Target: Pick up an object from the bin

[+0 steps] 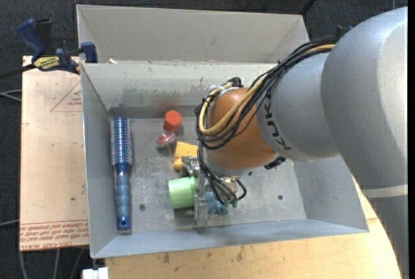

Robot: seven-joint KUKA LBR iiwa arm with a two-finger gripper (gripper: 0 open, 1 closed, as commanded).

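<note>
Blue hairbrush [121,167] lies down the left of the bin [279,196], well out of my way. Mid-frame sit an orange-capped bit [171,122] and a yellow block [183,152]. Lower middle, my end effector [206,206] is down right beside the green cylinder [182,192]. Open or closed, can't tell. I reckon this is the grasp step. Next: a firm hold and a straight lift, clear of the yellow block.

Black letters "KUK", partly hidden by cables, run along the grey arm [305,109].
</note>
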